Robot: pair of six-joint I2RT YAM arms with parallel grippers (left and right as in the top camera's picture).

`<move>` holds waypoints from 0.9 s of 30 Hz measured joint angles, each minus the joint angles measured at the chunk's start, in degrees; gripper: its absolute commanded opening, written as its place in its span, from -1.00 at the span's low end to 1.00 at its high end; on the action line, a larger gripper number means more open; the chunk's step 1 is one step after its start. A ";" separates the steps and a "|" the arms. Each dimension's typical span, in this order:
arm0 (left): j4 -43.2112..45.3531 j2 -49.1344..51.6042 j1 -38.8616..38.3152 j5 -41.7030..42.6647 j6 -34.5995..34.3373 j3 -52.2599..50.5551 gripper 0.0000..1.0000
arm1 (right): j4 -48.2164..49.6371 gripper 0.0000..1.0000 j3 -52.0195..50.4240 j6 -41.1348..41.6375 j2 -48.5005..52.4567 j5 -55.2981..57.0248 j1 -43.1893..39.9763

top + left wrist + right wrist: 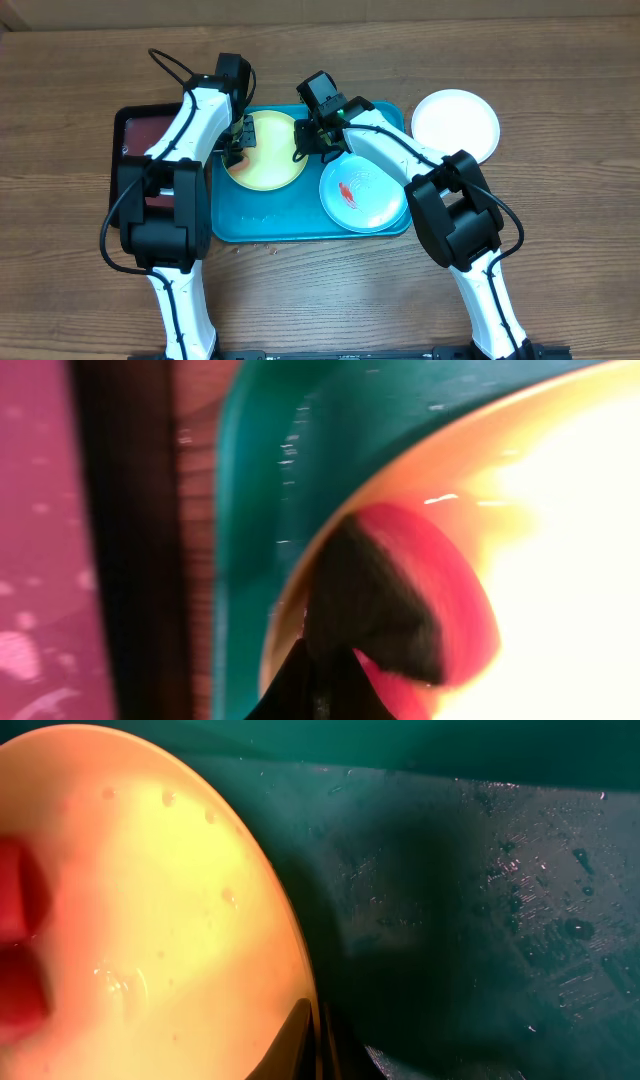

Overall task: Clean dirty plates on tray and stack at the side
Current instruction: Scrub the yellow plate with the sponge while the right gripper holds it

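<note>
Closed claws flanking the round yellow-green plastic plate (270,150)
Both shut, the left claw (237,148) is sitting at its left rim and the right claw (308,143) at its right; whether either is pinching it is unclear. It is lying on the large turquoise rectangular plastic tray (270,215) beside a red-smeared mint-blue plate (362,193); a white plate (456,125) is resting off-tray on the wooden surface (560,250).

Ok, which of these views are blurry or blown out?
Overhead view: sharp and evenly lit. Left wrist view: everything out of focus, the yellow-green plate blown out to white. Right wrist view: the same plate glows soft and hazy, the tray is sharper, with glinting droplets and a dark shadow.
</note>
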 measured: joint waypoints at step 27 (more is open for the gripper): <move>-4.79 0.04 -4.94 12.83 0.17 0.02 -0.92 | 0.00 -0.93 -0.02 0.00 0.00 0.02 0.00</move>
